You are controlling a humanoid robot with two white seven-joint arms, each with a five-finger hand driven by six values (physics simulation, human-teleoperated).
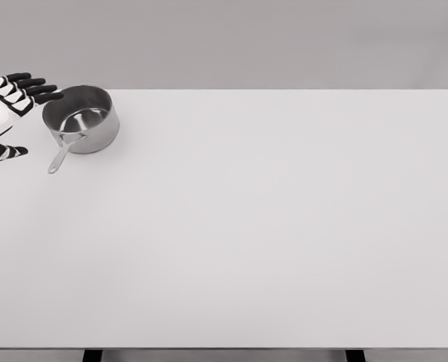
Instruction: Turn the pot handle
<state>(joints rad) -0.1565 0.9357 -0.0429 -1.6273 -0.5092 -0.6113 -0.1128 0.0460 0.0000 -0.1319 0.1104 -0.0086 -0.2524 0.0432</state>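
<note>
Steel pot [81, 118] stands near the worktop's [269, 226] far left corner; nothing visible inside. Its handle [60, 154] points toward the near left. Left hand [11, 105] hovers just left of the pot, fingers [37, 89] spread wide, thumb apart, holding nothing; fingertips near the rim.

One pot [81, 118] stands in view, a shiny metal saucepan, and it carries one handle [59, 156], a single straight bar. One hand [10, 113] shows, the left one, at the left edge of the head view; four dark fingers [29, 88] can be counted on it, spread apart, plus one thumb [4, 151] below them, five digits in all. One bench [269, 226] bears the pot, a single white top. Under its near edge two dark legs [93, 355] can be counted, one toward the left and one toward the right.
</note>
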